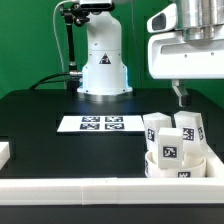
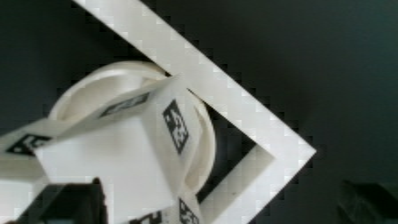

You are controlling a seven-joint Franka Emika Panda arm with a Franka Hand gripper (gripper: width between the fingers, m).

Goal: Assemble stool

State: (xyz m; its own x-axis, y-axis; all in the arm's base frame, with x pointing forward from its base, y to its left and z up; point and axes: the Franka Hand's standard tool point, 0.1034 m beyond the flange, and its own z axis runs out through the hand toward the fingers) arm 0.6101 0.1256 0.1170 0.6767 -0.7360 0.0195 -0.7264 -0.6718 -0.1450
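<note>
The stool parts sit clustered at the exterior view's right front, inside the corner of the white rails. The round white seat (image 1: 176, 168) lies low, and three tagged block legs (image 1: 170, 146) stand upright on or right behind it; which, I cannot tell. My gripper (image 1: 181, 98) hangs above and a little behind the cluster, open, holding nothing. In the wrist view the seat (image 2: 103, 88) shows as a round rim, with a tagged leg (image 2: 128, 135) in front of it. One dark fingertip (image 2: 61, 205) shows beside that leg without touching it.
The marker board (image 1: 100, 124) lies flat in front of the arm's white base (image 1: 103, 62). A long white border rail (image 1: 90, 190) runs along the front, and its corner (image 2: 267, 130) lies next to the seat. A short white piece (image 1: 5, 151) sits at the left edge.
</note>
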